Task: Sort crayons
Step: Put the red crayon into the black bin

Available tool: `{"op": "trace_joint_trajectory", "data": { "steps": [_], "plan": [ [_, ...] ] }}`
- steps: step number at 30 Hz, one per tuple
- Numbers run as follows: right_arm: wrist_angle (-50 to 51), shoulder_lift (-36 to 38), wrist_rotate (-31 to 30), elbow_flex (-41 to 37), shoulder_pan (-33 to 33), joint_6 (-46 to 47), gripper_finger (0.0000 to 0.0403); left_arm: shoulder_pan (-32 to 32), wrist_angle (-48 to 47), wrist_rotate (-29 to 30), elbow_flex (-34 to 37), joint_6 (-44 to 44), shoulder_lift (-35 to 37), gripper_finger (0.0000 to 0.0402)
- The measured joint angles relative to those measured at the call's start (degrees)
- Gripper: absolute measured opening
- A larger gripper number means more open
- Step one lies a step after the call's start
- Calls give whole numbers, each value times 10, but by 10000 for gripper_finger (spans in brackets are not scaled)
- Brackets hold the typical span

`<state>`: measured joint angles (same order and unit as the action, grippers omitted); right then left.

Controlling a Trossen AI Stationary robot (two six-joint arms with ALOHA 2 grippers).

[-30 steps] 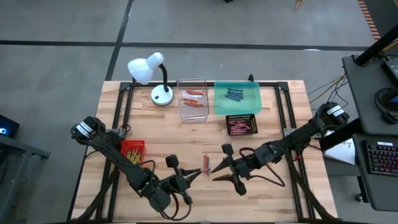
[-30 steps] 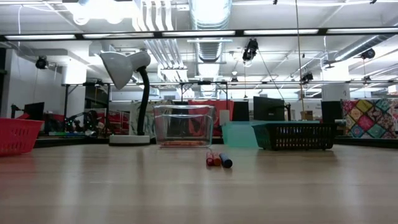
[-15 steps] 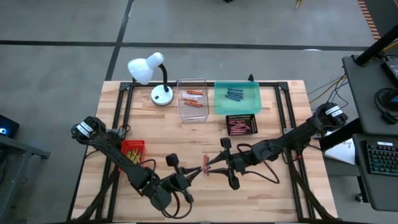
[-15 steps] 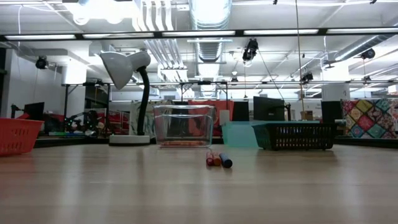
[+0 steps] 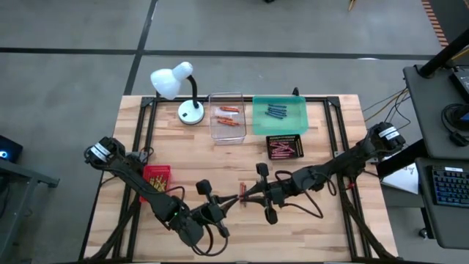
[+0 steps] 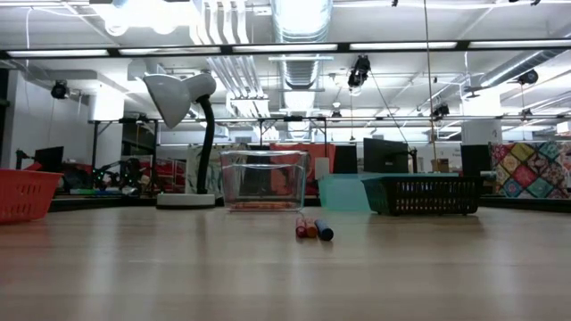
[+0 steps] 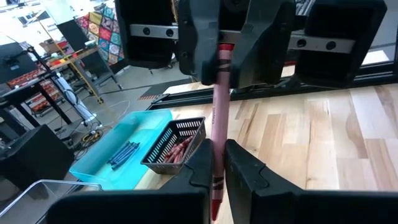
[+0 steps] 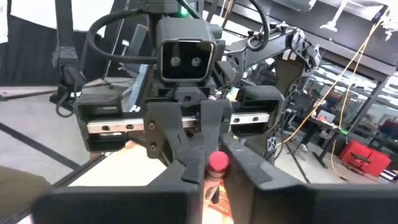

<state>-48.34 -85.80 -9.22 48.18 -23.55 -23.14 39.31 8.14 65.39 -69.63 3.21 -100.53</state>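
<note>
At the near edge of the wooden table (image 5: pixel 308 227) I have both arms reaching inward, folded low, their grippers meeting nose to nose above the middle of the board. My left gripper (image 5: pixel 224 206) comes in from the near left, elbow bent back toward the table's left side, and its fingers (image 7: pixel 202 167) are clamped on one end of a red crayon (image 7: pixel 217 118). My right gripper (image 5: pixel 248 196) stretches in from the right edge, forearm nearly level, and in the left wrist view its two fingers are pressed on the other end of that same crayon, so both grippers grip it at once, end to end. The right wrist view shows the crayon's round red tip (image 8: pixel 217 161) sitting between my right fingers, with the left gripper's camera facing me.

On the table just below the meeting point lie three loose crayons (image 6: pixel 311 229), one red, one orange and one blue, side by side. Off to the left sits a red tray (image 5: pixel 156 177) with yellow crayons inside. Farther back stands a black basket (image 5: pixel 285 147) of red crayons, and beyond it a teal tray (image 5: pixel 280 115) with blue ones, beside a clear bin (image 5: pixel 226 116) holding orange ones. A white desk lamp (image 5: pixel 178 88) stands at the far left corner.
</note>
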Motion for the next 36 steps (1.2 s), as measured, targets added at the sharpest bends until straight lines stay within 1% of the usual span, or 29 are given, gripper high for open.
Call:
{"op": "trace_joint_trajectory", "data": {
  "steps": [1,2,6,10,13,15,18,23,27,30,33,36],
  "plan": [
    [0,0,1,0,0,0,22,0,0,0,0,0,0,3],
    [0,0,0,0,0,-1,19,0,1,-1,0,0,0,8],
    [0,1,1,0,0,4,16,0,9,0,0,3,0,37],
    [13,6,0,0,1,6,15,0,9,2,0,-15,2,86],
    [64,22,-30,8,5,12,15,0,4,3,0,-37,2,124],
    [137,35,-64,23,12,25,15,0,1,3,0,-52,3,145],
    [288,53,-115,60,28,55,14,-1,-27,4,0,-57,11,167],
    [571,67,-190,125,76,142,14,-1,-71,57,-1,-52,26,180],
    [771,70,-223,147,139,234,14,-1,-79,63,-1,-52,32,180],
    [896,70,-223,148,197,305,13,-1,-83,63,-1,-52,33,180],
    [949,70,-224,124,254,358,13,-1,-87,63,-1,-52,33,180],
    [933,70,-225,92,298,375,13,-1,-87,63,-1,-52,33,180]
  ]
}}
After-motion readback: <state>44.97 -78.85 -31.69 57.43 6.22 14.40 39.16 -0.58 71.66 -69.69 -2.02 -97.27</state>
